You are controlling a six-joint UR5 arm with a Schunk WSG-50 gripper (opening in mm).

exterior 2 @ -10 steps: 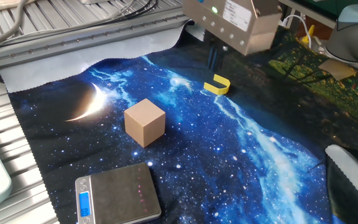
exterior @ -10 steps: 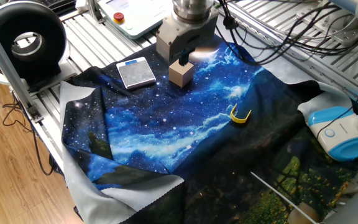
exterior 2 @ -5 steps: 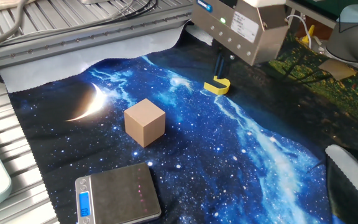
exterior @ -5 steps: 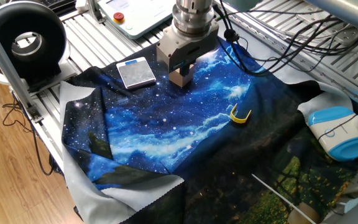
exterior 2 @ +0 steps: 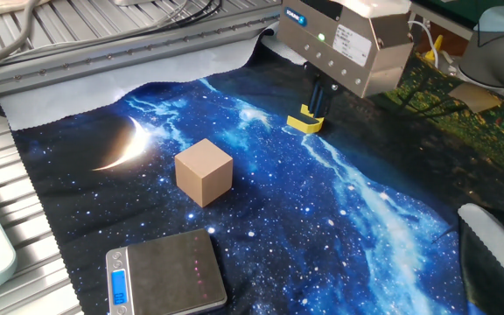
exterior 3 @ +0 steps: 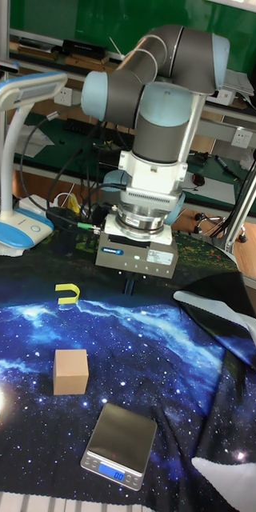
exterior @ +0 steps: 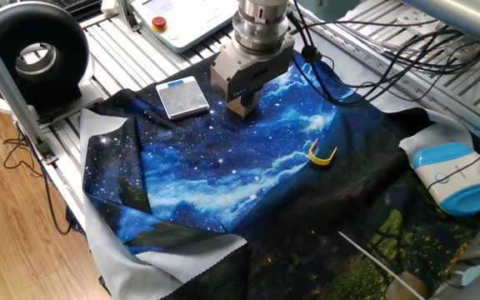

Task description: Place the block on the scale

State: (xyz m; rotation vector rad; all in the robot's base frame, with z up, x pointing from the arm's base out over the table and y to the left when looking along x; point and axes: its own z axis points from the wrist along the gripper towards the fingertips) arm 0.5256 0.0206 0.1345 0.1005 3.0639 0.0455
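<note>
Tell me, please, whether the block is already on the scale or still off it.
Off it. The block sits on the star-print cloth, apart from the scale, whose metal platform is bare.

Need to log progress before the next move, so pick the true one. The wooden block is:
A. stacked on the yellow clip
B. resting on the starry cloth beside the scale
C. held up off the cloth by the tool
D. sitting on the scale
B: the block rests on the cloth, apart from the scale, whose platform is bare.
</note>
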